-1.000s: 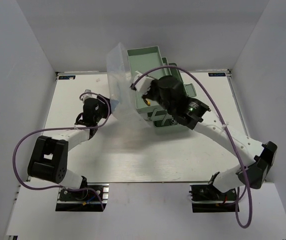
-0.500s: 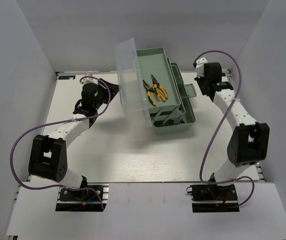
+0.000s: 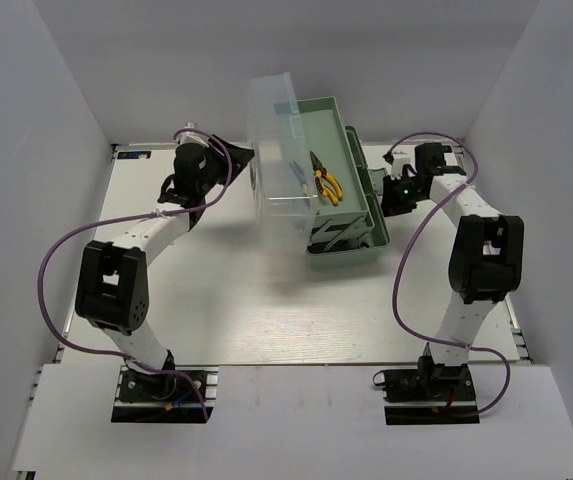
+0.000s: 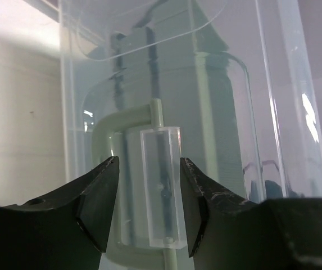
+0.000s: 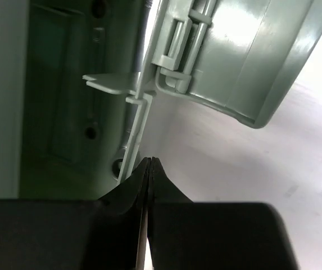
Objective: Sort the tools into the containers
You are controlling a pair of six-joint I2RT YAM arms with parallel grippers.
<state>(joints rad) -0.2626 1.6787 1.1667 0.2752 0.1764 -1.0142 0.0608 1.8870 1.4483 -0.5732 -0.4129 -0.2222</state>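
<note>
- The pale green plastic cantilever toolbox (image 3: 351,245) sits on the white table (image 3: 246,300), toward 12 o'clock from the table's middle.
- Its translucent clear lid (image 3: 281,150) stands up on edge along the box's 9 o'clock side.
- A pair of yellow-handled pliers (image 3: 324,183) lies in the upper green tray, just at 3 o'clock of the lid.
- The left gripper (image 4: 149,161) is at the lid's 9 o'clock face. Its jaws are apart, with a clear rectangular block (image 4: 161,185) on the lid between them. One finger is right against the block and there is a gap on the other side.
- The right gripper (image 5: 148,160) is at the box's 3 o'clock side. Its jaws are together, with the tips at a thin pale green flange (image 5: 141,118) of the box. Whether they pinch it cannot be told.
</note>
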